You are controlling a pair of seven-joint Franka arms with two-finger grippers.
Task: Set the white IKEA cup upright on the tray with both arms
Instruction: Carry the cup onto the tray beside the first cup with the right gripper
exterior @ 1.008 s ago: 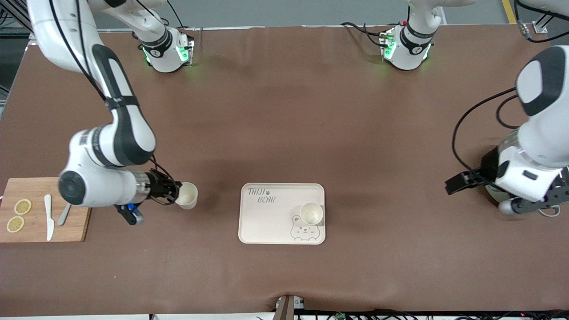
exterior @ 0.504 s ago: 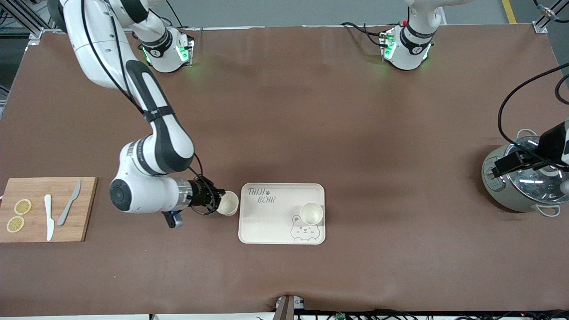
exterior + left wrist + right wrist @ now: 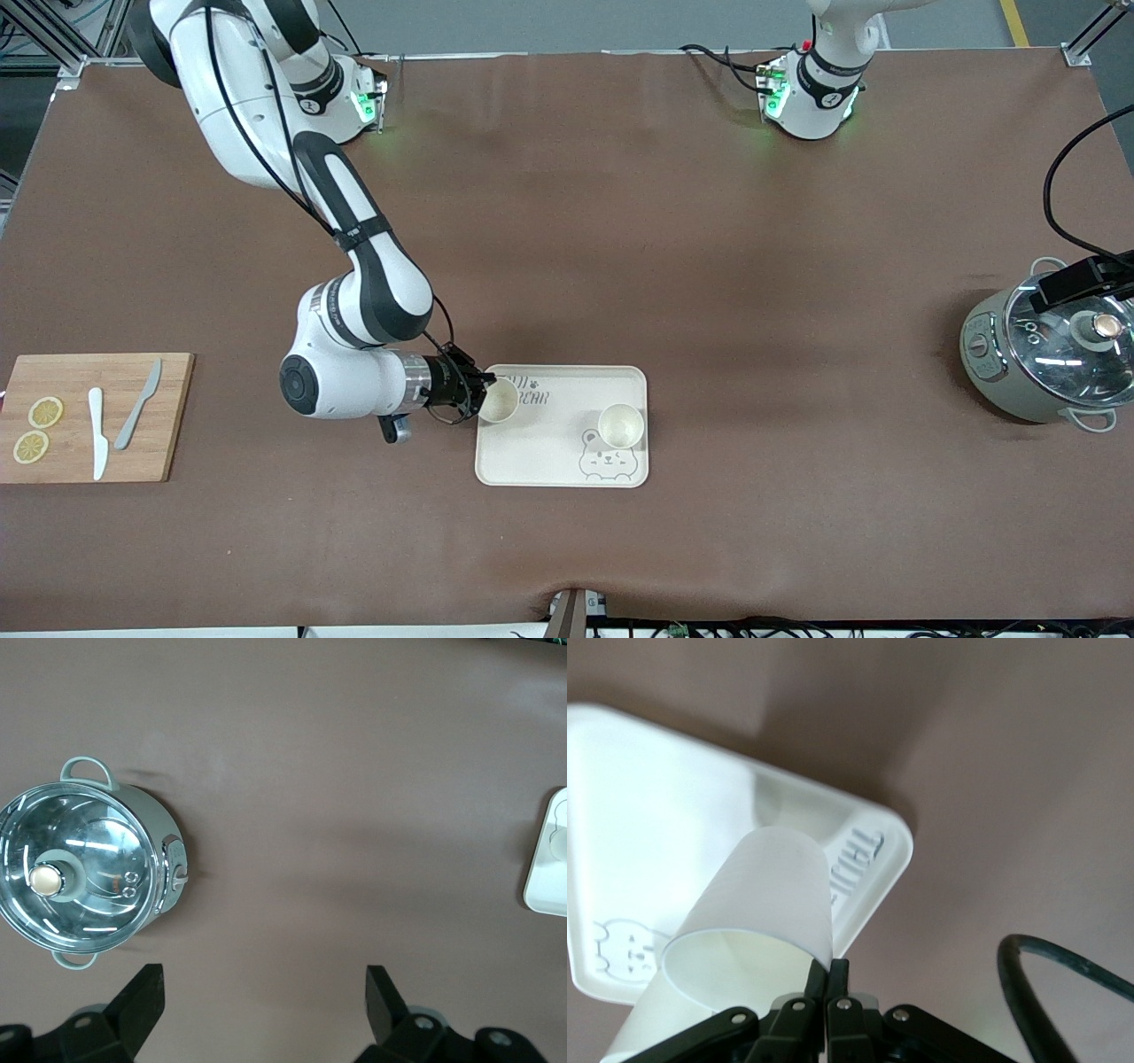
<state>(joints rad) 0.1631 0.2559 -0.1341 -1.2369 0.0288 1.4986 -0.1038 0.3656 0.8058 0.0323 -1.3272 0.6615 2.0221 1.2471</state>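
White cup point(image 3: 499, 400) pinched at rim by right gripper point(image 3: 478, 396), over cream tray point(image 3: 540, 443)

Matt brown covering on the table point(image 3: 620, 221); smooth matt cream tray point(image 3: 549, 443); matt white cup point(image 3: 757, 904) with faintly ribbed wall; glossy glass lid on the grey-green pot point(image 3: 1045, 359); pale wood cutting board point(image 3: 80, 461), at nine o'clock
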